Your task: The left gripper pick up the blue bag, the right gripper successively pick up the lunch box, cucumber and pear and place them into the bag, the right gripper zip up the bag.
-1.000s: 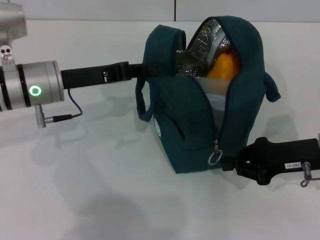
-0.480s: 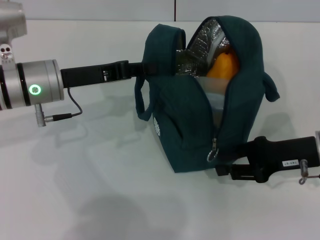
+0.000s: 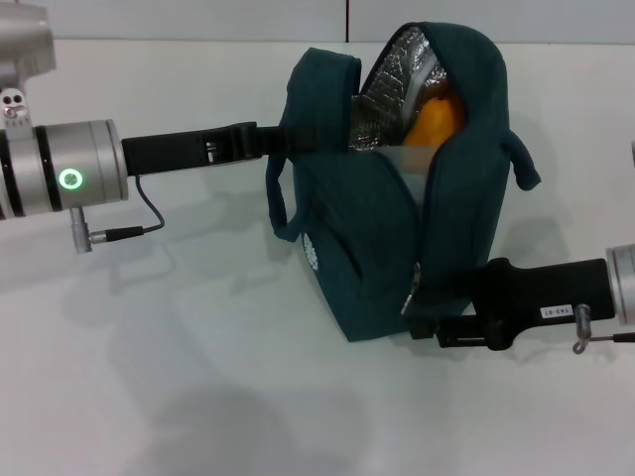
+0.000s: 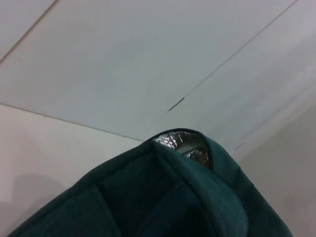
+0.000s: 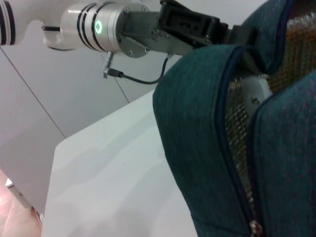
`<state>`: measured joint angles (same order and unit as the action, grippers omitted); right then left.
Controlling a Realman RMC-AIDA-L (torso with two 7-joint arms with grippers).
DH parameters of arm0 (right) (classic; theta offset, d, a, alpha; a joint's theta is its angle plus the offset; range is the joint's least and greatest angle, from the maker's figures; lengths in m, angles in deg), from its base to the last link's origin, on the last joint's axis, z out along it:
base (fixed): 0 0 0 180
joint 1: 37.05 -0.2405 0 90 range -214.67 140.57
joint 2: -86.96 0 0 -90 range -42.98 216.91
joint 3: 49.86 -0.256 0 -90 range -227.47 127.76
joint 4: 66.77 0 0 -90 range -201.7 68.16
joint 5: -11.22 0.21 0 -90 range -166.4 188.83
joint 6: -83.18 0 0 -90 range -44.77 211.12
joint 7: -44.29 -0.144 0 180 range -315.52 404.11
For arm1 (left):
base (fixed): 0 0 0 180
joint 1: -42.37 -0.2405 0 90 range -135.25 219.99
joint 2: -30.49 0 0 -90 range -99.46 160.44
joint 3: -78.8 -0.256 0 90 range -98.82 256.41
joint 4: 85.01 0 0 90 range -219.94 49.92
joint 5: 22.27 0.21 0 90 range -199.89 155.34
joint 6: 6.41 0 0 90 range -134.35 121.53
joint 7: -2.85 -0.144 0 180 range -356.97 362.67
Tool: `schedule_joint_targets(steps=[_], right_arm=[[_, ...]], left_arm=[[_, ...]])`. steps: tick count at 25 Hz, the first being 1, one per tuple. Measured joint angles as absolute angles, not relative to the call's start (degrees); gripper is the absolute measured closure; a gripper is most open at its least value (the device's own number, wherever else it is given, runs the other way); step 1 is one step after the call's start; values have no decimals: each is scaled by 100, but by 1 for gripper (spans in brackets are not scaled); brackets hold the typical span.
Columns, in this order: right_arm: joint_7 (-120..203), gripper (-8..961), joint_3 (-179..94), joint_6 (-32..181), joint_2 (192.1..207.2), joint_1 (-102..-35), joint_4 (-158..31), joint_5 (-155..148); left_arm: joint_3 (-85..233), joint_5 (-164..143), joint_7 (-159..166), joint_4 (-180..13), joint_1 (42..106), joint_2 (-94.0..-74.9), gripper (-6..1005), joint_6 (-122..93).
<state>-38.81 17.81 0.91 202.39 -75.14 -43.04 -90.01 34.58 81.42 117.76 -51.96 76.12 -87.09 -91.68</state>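
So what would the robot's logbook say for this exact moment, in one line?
stage: zipping | left gripper: holds blue bag at top | right gripper: at zip's base | pear: inside | zip: open

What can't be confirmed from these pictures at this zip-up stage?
- Cucumber: not visible in any view; the blue bag walls would hide it.
- Lunch box: head view shows only a pale sliver below the pear.
- Right claw: tips hidden against the bag's base, so its grip on the zip pull is unclear.
- Left claw: tips buried in the bag's fabric.
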Motion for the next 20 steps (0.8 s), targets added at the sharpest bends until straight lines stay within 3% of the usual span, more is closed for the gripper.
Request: schedule_joint_targets(steps=[5, 20], right_arm=[[-3851, 475, 1955, 237, 20306, -7652, -4372, -8902], [-3829, 510, 2270, 803, 20314, -7617, -4452, -8355]], left_arm=[[3459, 8145, 11779, -5196, 7612, -8724, 900, -9196], [3495, 8144, 11746, -5196, 7590, -8713, 898, -9179]])
